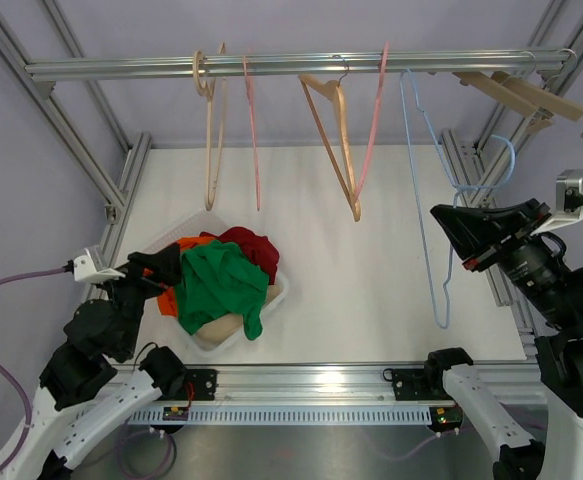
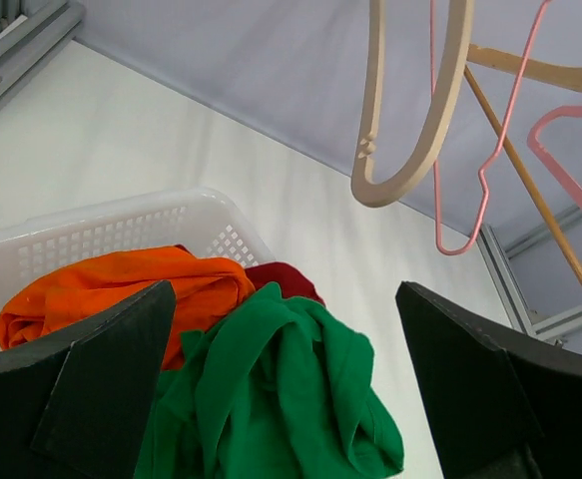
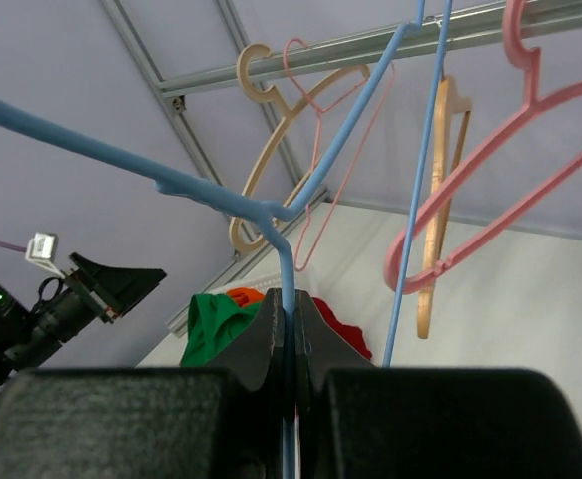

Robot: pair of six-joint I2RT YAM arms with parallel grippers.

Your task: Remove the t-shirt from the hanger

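Note:
The green t-shirt (image 1: 218, 285) lies crumpled in a white basket (image 1: 276, 297) on top of an orange shirt (image 1: 193, 243) and a red one (image 1: 254, 246). It shows close below in the left wrist view (image 2: 271, 399). My left gripper (image 1: 166, 272) is open and empty, hovering over the basket's left side (image 2: 286, 299). My right gripper (image 1: 453, 222) is shut on the wire of a bare blue hanger (image 1: 429, 250), which is off the rail (image 1: 291, 66). The wire is pinched between the jaws (image 3: 289, 319). No hanger carries a shirt.
Wooden hangers (image 1: 336, 140), pink hangers (image 1: 371, 120) and another wooden one (image 1: 212, 140) hang bare from the rail. More wooden hangers (image 1: 521, 95) sit at the far right. Aluminium frame posts (image 1: 471, 170) border the white table on both sides.

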